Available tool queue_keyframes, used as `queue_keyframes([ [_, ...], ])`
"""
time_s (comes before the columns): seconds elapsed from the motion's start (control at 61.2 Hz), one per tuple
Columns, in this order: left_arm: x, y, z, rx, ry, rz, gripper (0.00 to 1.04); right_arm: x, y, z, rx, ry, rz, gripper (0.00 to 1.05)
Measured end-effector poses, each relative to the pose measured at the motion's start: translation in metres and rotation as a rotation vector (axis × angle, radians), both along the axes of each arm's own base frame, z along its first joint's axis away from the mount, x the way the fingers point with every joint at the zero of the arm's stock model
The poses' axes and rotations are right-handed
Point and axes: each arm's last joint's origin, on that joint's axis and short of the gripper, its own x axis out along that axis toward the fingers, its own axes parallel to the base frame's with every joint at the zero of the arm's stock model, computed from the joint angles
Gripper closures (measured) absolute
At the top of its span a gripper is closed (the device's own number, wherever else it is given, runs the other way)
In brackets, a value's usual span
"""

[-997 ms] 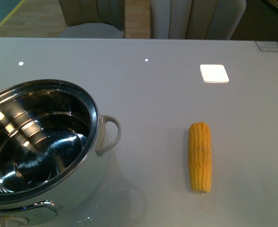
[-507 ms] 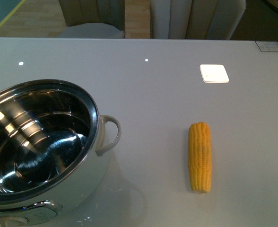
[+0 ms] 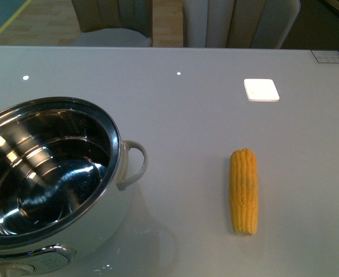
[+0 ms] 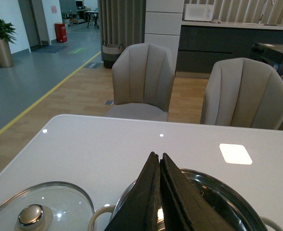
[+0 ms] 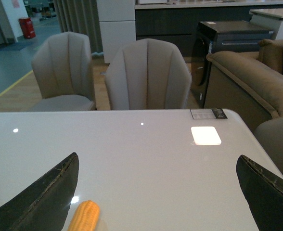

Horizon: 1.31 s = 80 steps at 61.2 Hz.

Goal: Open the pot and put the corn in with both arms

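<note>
Corn (image 3: 243, 190) lies on the counter (image 3: 192, 104), well right of the pot (image 3: 115, 144), which stands uncovered, its lid (image 4: 59, 202) beside it. The left end effector (image 4: 158, 155) is pressed together above the pot. The right end effector (image 5: 157, 159) gapes wide near the cob. It had best straddle the cob's middle crosswise and close gently, or the cob may roll.

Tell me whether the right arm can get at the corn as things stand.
Probably yes. The right gripper is open wide, and the corn shows near one of its fingers. It lies flat on the table, apart from the pot, with nothing over it.
</note>
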Motion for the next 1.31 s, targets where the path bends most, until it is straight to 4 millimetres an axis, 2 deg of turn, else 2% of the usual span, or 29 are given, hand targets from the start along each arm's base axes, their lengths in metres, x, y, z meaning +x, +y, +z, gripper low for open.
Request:
queue_keyframes([
  [0.54,0.000,0.000,0.000,0.001,0.000,0.000,0.06,0.000,0.000,0.000,0.000,0.000,0.000,0.09],
  [0.752,0.000,0.000,0.000,0.002,0.000,0.000,0.07,0.000,0.000,0.000,0.003,0.004,-0.002,0.09],
  [0.785,0.000,0.000,0.000,0.002,0.000,0.000,0.07,0.001,0.000,-0.001,0.034,0.094,-0.025,0.09],
  [0.817,0.000,0.000,0.000,0.002,0.001,0.001,0.07,0.001,0.001,0.001,0.082,0.293,-0.070,0.09],
  [0.834,0.000,0.000,0.000,0.002,0.000,0.000,0.07,0.003,0.002,0.001,0.114,0.456,-0.086,0.09],
  [0.866,0.000,0.000,0.000,0.002,0.000,-0.001,0.07,0.006,0.003,-0.001,0.137,0.630,-0.096,0.09],
  [0.932,0.000,0.000,0.000,0.002,0.000,0.000,0.07,0.013,0.006,-0.009,0.147,0.760,-0.110,0.09],
  [1.112,0.000,0.000,0.000,0.002,0.000,0.000,0.07,0.041,0.013,-0.014,0.176,0.815,-0.103,0.09],
  [1.308,0.000,0.000,0.000,0.002,0.000,0.000,0.07,0.095,0.033,-0.021,0.165,0.816,-0.069,0.09],
])
